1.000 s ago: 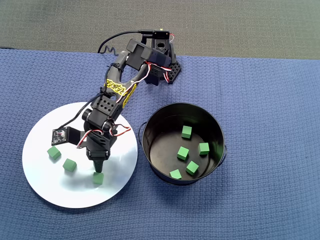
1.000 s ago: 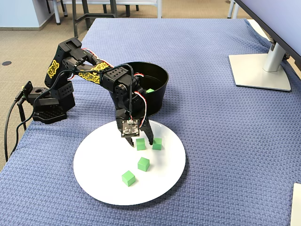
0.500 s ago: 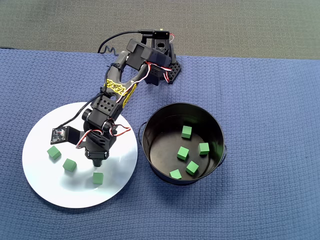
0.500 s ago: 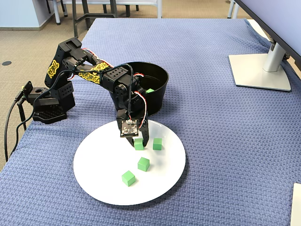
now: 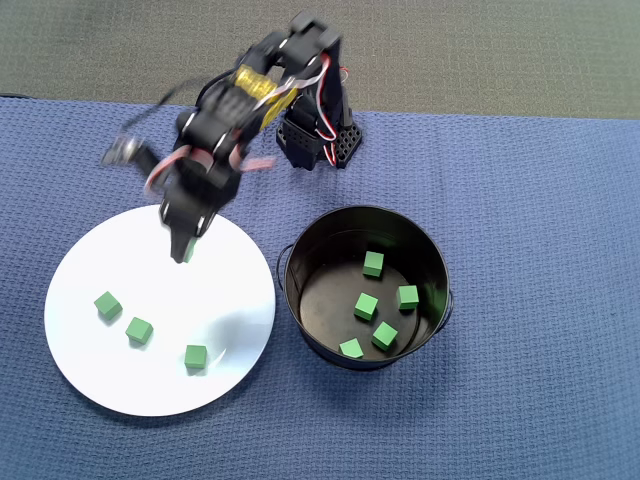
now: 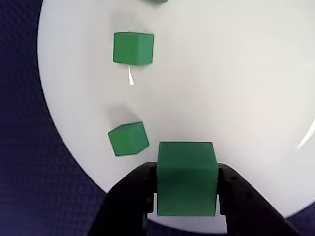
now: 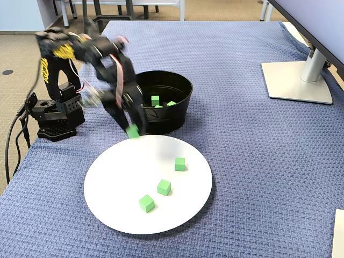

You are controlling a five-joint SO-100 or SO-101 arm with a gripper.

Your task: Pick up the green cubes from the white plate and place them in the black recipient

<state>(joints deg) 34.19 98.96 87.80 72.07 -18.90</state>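
Note:
My gripper (image 5: pixel 187 247) is shut on a green cube (image 6: pixel 186 178) and holds it above the far edge of the white plate (image 5: pixel 100 370). The held cube shows in the fixed view (image 7: pixel 132 131) too. Three more green cubes lie on the plate (image 5: pixel 108 305) (image 5: pixel 139 330) (image 5: pixel 195 356). The wrist view shows two of them fully (image 6: pixel 133 48) (image 6: pixel 128 138) beyond the jaws, on the plate (image 6: pixel 236 88). The black recipient (image 5: pixel 300 250) stands right of the plate in the overhead view and holds several green cubes (image 5: pixel 373 264). The arm looks motion-blurred.
The arm's base (image 5: pixel 320 140) stands beside the pot on a blue woven cloth (image 5: pixel 540 200). In the fixed view a monitor stand (image 7: pixel 298 80) sits at the far right. The cloth's edge runs along the top of the overhead view.

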